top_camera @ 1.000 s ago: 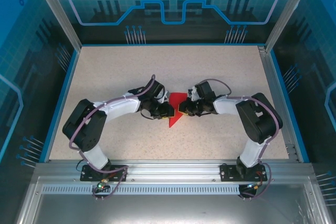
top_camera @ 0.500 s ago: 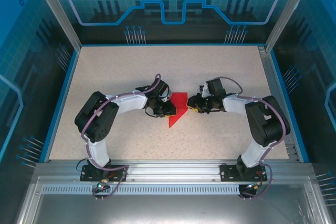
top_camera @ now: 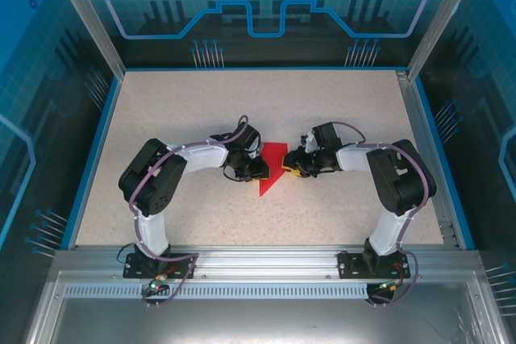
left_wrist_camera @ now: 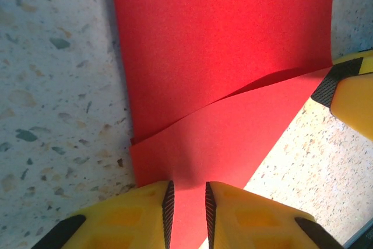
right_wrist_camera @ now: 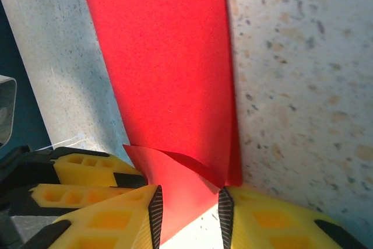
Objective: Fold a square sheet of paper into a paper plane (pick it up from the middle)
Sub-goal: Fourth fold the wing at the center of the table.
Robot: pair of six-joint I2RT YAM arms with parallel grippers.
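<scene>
A partly folded red sheet of paper [top_camera: 272, 168] lies flat near the middle of the speckled table [top_camera: 161, 110], its broad end toward the far side and its point toward the near edge, with a grey-white arm closing in from either side. The left gripper [top_camera: 260, 169] meets the sheet's left edge. In the left wrist view, the paper [left_wrist_camera: 221, 56] shows a diagonal flap lying over the lower layer, and the left gripper [left_wrist_camera: 187, 193] has its yellow fingers drawn near each other with a slim gap over the red edge; whether they pinch it cannot be told. The right gripper [top_camera: 287, 168] sits at the sheet's right edge. In the right wrist view, its fingers stand apart at the right gripper [right_wrist_camera: 190, 202], straddling a small curled flap that lifts from the paper [right_wrist_camera: 169, 68], with bare table visible in the gap
</scene>
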